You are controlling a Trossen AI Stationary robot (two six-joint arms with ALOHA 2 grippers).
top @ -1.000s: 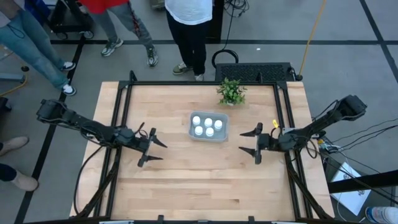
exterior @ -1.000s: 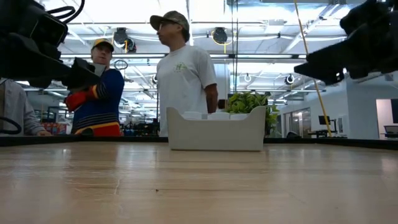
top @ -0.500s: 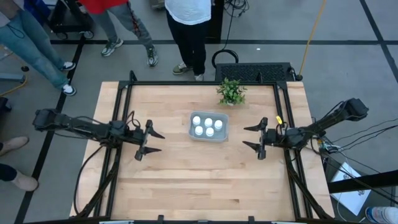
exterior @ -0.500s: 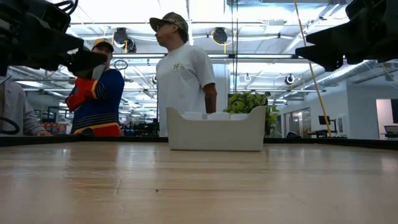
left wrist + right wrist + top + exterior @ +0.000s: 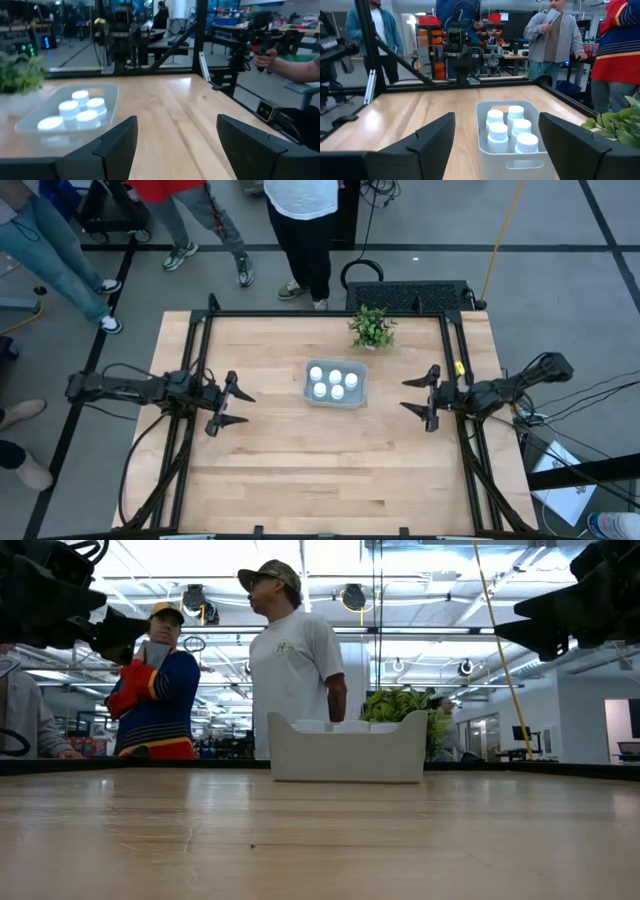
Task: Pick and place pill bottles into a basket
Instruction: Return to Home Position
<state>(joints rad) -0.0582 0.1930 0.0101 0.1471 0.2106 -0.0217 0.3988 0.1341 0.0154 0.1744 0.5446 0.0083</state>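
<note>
The pale translucent basket (image 5: 335,385) stands on the table's middle, toward the far side. Several white pill bottles (image 5: 330,383) stand upright inside it; they also show in the right wrist view (image 5: 507,129) and the left wrist view (image 5: 80,108). My left gripper (image 5: 232,408) is open and empty above the table, left of the basket. My right gripper (image 5: 417,397) is open and empty, right of the basket. Both point toward the basket.
A small green potted plant (image 5: 372,327) stands at the table's far edge behind the basket. People stand beyond the far edge (image 5: 300,230). Black frame rails (image 5: 195,350) run along the table's left and right sides. Bare wood (image 5: 330,470) lies toward the near edge.
My left gripper has drawn back toward the table's left edge, and my right gripper toward the right edge, both away from the basket. Both have stayed open. The basket and bottles have kept still.
</note>
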